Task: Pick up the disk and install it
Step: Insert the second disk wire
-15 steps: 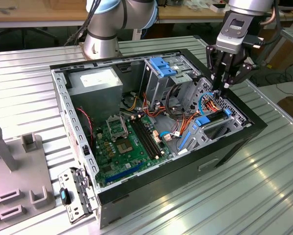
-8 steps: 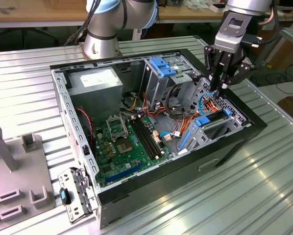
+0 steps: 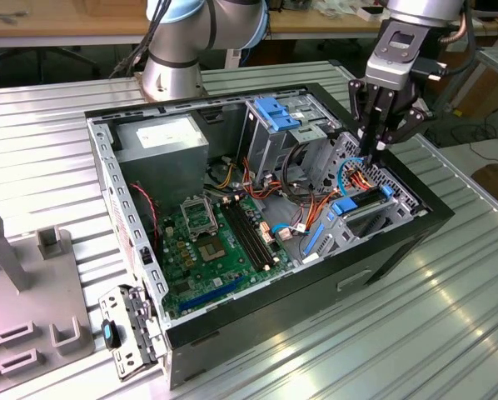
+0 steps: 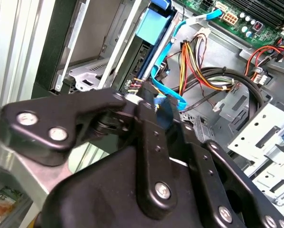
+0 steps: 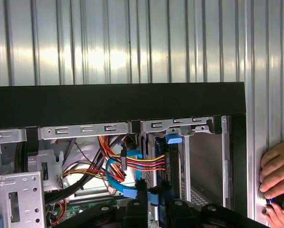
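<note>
Hand above disk, seated in case

Ribbed shiny metal table

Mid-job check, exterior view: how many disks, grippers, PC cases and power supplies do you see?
disk: 1
gripper: 1
case: 1
power supply: 1
Total: 4
</note>
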`<act>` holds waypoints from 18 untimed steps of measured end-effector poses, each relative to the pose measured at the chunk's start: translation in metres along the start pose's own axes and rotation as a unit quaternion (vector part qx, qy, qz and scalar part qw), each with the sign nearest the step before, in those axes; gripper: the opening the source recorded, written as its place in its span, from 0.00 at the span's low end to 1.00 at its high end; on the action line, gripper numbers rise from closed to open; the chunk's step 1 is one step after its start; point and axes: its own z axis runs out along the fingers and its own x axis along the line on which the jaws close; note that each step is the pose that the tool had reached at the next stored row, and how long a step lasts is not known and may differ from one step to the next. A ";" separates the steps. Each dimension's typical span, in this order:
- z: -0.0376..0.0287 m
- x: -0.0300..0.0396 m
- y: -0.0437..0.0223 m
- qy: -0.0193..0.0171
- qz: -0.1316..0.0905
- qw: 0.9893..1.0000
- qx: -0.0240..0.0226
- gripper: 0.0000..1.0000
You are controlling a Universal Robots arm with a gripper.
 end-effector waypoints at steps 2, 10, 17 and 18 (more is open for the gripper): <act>0.0000 0.0000 0.0003 -0.001 0.000 1.000 0.000 0.16; 0.0062 -0.0166 0.0016 0.033 -0.001 0.999 0.001 0.16; 0.0207 -0.0547 0.0038 0.095 -0.004 0.995 0.004 0.16; 0.0209 -0.0551 0.0038 0.095 -0.004 0.995 0.004 0.16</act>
